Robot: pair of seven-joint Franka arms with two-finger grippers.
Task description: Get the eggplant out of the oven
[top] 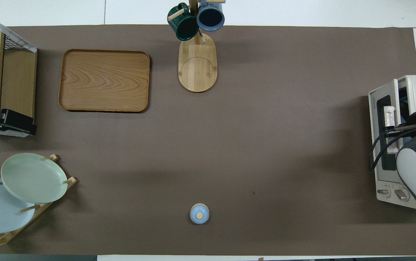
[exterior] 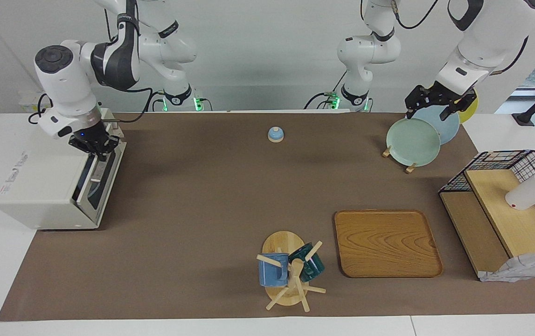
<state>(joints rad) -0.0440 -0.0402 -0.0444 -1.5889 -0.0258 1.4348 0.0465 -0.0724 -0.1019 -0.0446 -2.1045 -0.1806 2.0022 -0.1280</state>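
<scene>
The off-white oven (exterior: pixel 38 186) stands at the right arm's end of the table. Its dark glass door (exterior: pixel 100 179) is tilted a little way out at the top, leaving a narrow gap (top: pixel 403 98). My right gripper (exterior: pixel 99 153) is shut, at the door's silver bar handle (exterior: pixel 95 171). In the overhead view the right arm covers part of that handle (top: pixel 389 117). The eggplant is hidden inside the oven; only a bluish round shape shows through the glass. My left gripper (exterior: pixel 435 106) hangs open between the plate rack and the wire basket, holding nothing, and waits.
A plate rack (exterior: pixel 412 140) with green, blue and yellow plates stands at the left arm's end. Farther from the robots are a wooden tray (exterior: pixel 386 242), a mug tree (exterior: pixel 290 273) and a wire basket (exterior: pixel 505 210) holding a white cup (exterior: pixel 528 193). A small blue lidded dish (exterior: pixel 275 134) sits near the robots.
</scene>
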